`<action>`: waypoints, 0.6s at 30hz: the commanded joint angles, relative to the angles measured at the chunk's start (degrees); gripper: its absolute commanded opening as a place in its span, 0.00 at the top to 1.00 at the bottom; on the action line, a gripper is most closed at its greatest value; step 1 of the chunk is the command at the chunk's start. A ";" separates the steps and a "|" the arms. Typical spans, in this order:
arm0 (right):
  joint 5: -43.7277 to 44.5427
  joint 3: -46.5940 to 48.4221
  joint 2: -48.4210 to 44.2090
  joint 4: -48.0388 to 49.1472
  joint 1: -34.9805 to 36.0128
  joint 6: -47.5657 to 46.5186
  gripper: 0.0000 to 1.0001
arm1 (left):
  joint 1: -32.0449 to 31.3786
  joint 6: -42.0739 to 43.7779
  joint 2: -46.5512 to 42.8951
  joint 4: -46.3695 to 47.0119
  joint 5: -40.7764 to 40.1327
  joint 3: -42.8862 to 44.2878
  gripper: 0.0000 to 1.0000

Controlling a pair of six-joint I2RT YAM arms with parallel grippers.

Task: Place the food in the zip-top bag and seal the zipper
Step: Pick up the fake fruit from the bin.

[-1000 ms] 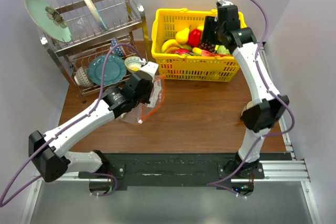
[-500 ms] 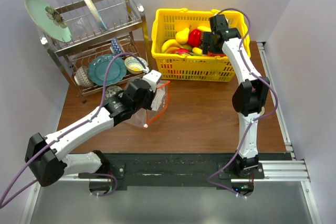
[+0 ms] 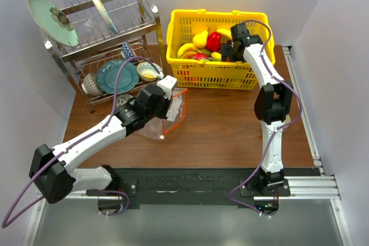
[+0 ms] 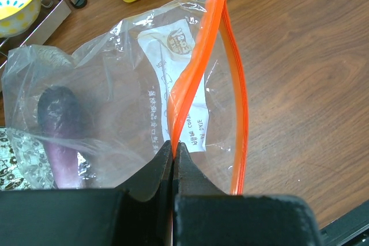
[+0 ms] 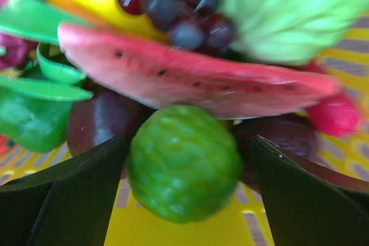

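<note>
While right fingers [image 5: 69, 194] gape — round green piece [image 5: 183, 162] sits between them.

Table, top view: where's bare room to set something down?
Biggest free patch: bare table in front of the yellow basket, between the zip-top bag and the right arm. A narrower strip runs right of that arm to the table edge. Crowded: back left, where dish rack, bag and left gripper bunch; the basket is full, right gripper inside.

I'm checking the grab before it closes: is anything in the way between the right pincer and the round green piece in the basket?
Nothing visible does. The right pincer stands open with the round green piece right between its fingers; the watermelon slice lies beyond it.
</note>
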 commanded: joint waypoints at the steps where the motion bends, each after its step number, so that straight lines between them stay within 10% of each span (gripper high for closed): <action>1: -3.60 0.62 2.34 -0.82 -0.17 -0.90 0.09 | 0.60 0.43 -0.15 3.00 0.94 0.23 1.00; 7: -4.30 4.32 4.73 -2.24 -0.35 -0.02 0.38 | 0.69 0.52 -0.50 3.00 0.33 -0.03 1.00; 18: -7.46 1.24 -9.07 3.31 -0.43 0.77 0.42 | 0.86 1.05 -0.67 3.00 1.38 -0.21 1.00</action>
